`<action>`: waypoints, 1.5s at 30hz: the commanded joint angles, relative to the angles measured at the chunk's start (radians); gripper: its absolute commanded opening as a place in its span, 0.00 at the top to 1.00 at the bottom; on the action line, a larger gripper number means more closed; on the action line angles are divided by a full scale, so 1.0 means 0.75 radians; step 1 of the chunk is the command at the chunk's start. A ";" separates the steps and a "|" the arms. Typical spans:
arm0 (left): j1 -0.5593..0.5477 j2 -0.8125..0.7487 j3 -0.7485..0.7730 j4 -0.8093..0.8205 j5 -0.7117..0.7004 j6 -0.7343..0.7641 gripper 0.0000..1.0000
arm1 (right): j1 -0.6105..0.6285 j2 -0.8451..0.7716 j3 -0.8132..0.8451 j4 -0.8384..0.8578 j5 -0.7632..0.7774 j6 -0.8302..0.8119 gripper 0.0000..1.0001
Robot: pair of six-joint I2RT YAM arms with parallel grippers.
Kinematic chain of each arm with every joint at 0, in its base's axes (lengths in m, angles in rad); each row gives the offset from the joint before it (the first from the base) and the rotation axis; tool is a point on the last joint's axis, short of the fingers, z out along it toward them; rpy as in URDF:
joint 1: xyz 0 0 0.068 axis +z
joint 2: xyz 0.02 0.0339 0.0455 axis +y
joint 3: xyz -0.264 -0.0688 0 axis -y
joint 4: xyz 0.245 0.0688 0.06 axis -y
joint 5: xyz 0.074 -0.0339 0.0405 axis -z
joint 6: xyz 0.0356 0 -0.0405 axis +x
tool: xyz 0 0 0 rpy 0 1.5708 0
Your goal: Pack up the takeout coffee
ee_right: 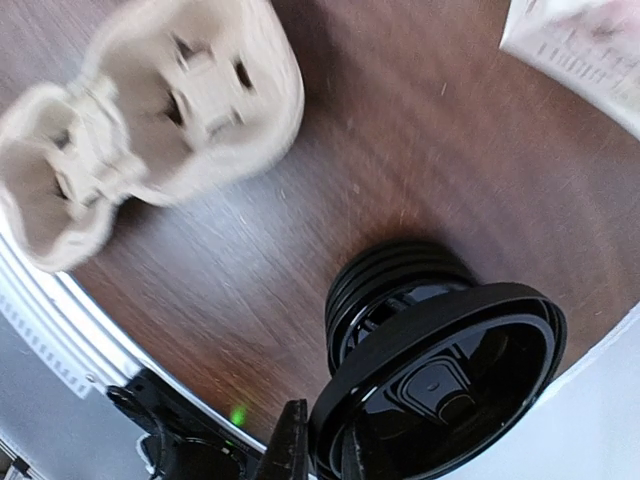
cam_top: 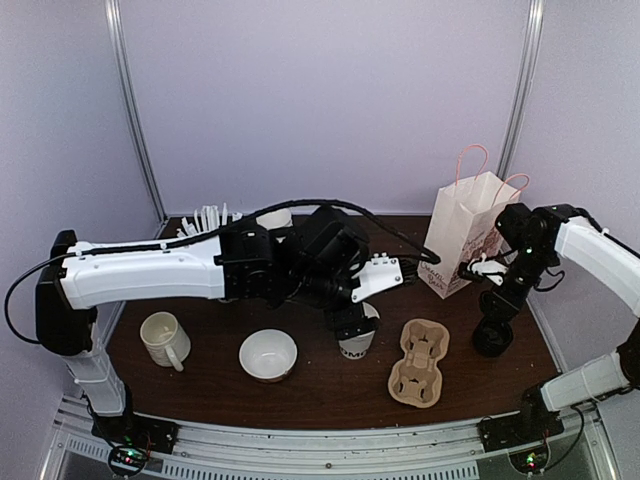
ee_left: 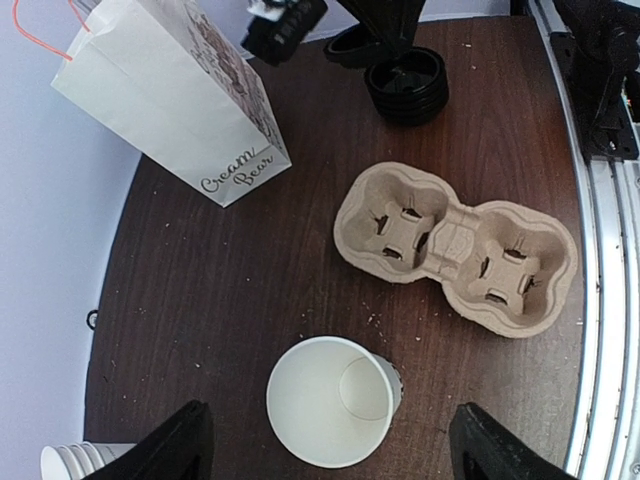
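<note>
Showing the probably light, crushable paper cup [ee_left: 325,405] standing lidless near the pulp carrier [ee_left: 455,245] beneath the spread left gripper [ee_left: 335,442], best grasped gently around its wall; the right gripper [ee_right: 322,455] pinches a black lid [ee_right: 440,370] by the rim.

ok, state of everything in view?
paper cup: upright, lidless, empty
left gripper: open, well above paper cup
right gripper: shut on top lid
top lid: tilted over lid stack
lid stack: on table
carrier: both wells empty
paper bag: standing
mug: upright
bowl: upright, empty
</note>
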 commanded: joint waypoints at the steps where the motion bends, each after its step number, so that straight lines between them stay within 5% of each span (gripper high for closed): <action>1: 0.006 -0.070 -0.062 0.169 -0.077 0.011 0.15 | 0.010 -0.063 0.200 -0.154 -0.236 0.050 0.94; 7: 0.015 -0.199 -0.330 0.701 -0.215 0.211 0.05 | 0.010 0.014 0.472 -0.158 -0.884 0.055 0.95; 14: 0.133 -0.315 -0.647 1.380 0.212 0.301 0.02 | 0.020 0.151 0.731 -0.053 -1.526 0.177 0.94; 17: 0.134 -0.298 -0.626 1.468 0.288 0.311 0.02 | 0.029 0.176 0.734 0.095 -1.676 0.327 0.94; 26: 0.148 -0.158 -0.418 1.371 0.467 0.193 0.02 | 0.118 0.123 0.644 0.358 -1.757 0.571 0.94; 45: 0.170 -0.023 -0.334 1.521 0.328 0.090 0.03 | 0.160 0.097 0.571 0.435 -1.769 0.639 0.92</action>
